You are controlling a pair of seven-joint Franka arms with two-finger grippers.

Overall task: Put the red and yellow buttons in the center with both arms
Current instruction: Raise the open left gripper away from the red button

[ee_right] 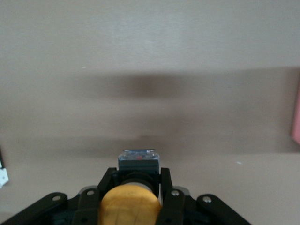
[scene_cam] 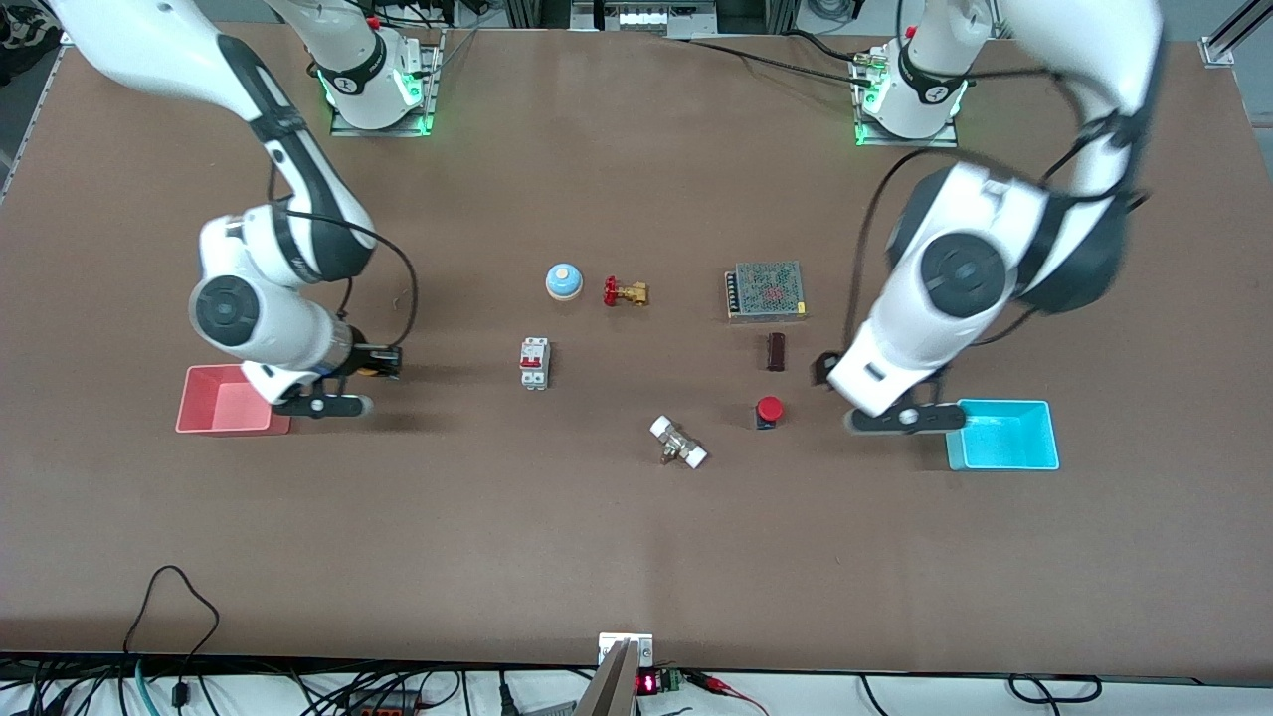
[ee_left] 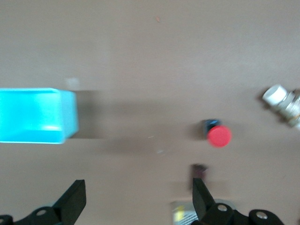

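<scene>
The red button (scene_cam: 769,410) stands on the brown tabletop (scene_cam: 636,517), nearer the left arm's end; it also shows in the left wrist view (ee_left: 219,136). My left gripper (scene_cam: 824,367) hovers open and empty over bare table between the red button and the blue bin; its fingers (ee_left: 75,199) stand wide apart in the left wrist view (ee_left: 138,193). My right gripper (scene_cam: 383,362) is shut on the yellow button (ee_right: 129,206), gripping its black body, low over the table beside the red bin. The button's grey base (ee_right: 138,160) sticks out past the fingertips (ee_right: 166,180).
A red bin (scene_cam: 227,401) sits at the right arm's end, a blue bin (scene_cam: 1004,435) at the left arm's. In the middle are a blue dome (scene_cam: 564,281), a brass valve (scene_cam: 625,292), a circuit breaker (scene_cam: 534,363), a metal power supply (scene_cam: 766,290), a dark block (scene_cam: 776,351) and a white-capped fitting (scene_cam: 678,443).
</scene>
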